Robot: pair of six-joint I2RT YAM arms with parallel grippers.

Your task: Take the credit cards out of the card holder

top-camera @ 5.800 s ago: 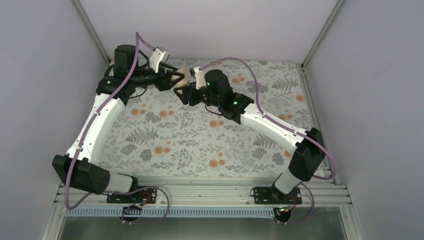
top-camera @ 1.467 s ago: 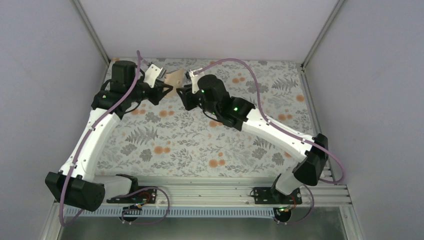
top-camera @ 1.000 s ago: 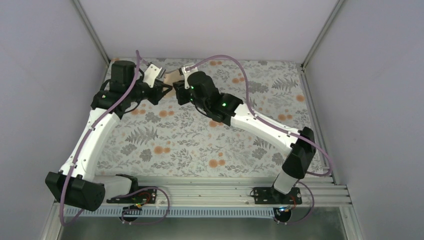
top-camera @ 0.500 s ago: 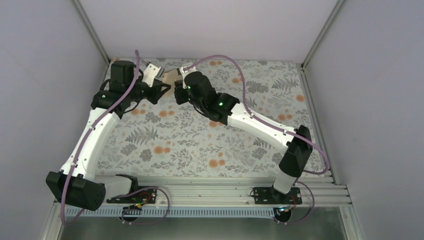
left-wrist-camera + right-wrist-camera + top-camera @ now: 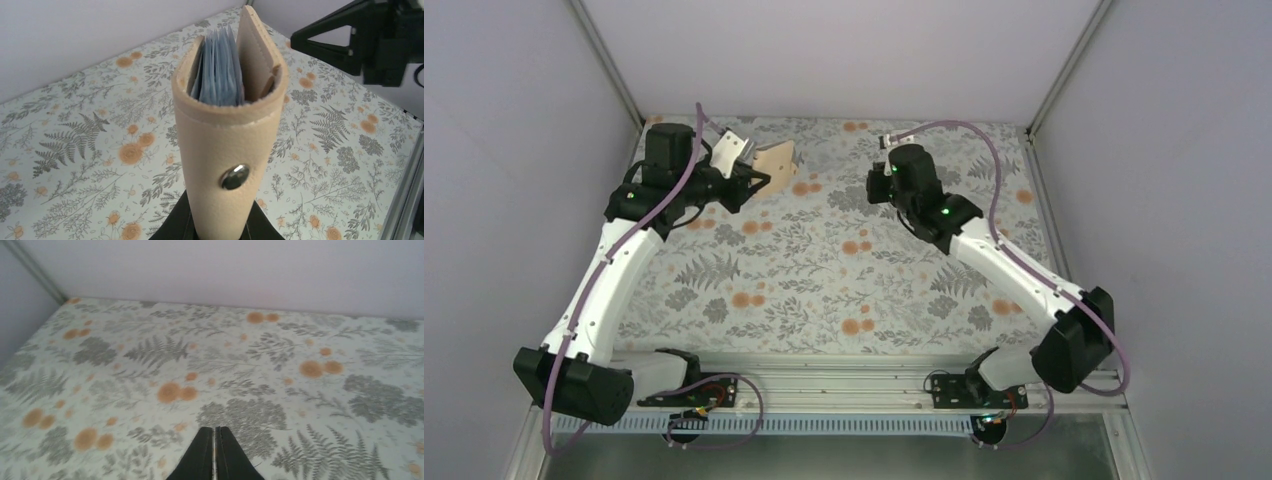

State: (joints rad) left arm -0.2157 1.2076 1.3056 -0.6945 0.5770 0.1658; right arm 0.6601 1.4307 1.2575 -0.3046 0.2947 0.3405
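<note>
Bright, even diffuse light, faint soft shadows — wrist views slightly soft

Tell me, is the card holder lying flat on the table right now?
No, the left gripper clamps the card holder at one end, lifted clear of the table.

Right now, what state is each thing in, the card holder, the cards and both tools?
card holder: folded but gaping at the top, held upright above the table.
credit cards: in the holder, visible at its open top.
left tool: shut on the card holder.
right tool: shut, nothing visibly held, away from the holder.
</note>
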